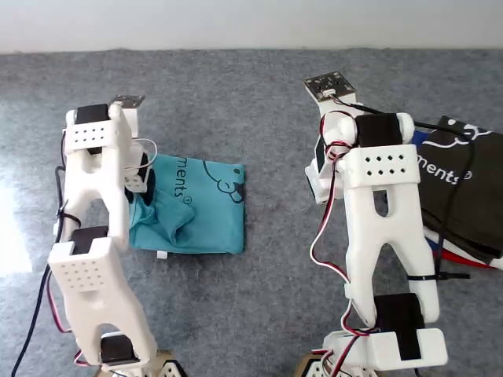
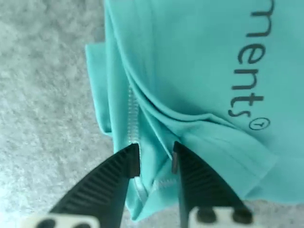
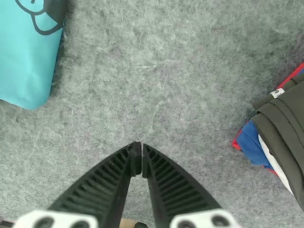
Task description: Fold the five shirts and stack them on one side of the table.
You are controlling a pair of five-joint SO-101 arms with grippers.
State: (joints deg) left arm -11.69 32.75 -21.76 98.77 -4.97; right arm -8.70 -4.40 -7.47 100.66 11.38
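Observation:
A teal shirt [image 1: 204, 208] with dark print lies partly folded on the grey felt, left of centre, and its left part is bunched. My left gripper [image 2: 155, 154] sits at that bunched edge, its fingers partly open around a raised fold of the teal shirt [image 2: 199, 71]. In the high view the left gripper [image 1: 144, 187] shows just right of its white arm. A stack of folded shirts [image 1: 456, 196], dark one on top, lies at the right edge. My right gripper [image 3: 142, 152] is shut on nothing, above bare felt between the teal shirt [image 3: 26, 52] and the stack [image 3: 280, 123].
Grey felt [image 1: 275, 259] covers the whole table. Blue, red and white layers show under the dark top shirt of the stack. The right arm's cables hang over the stack's near edge. Bare felt lies between the two arms and along the back.

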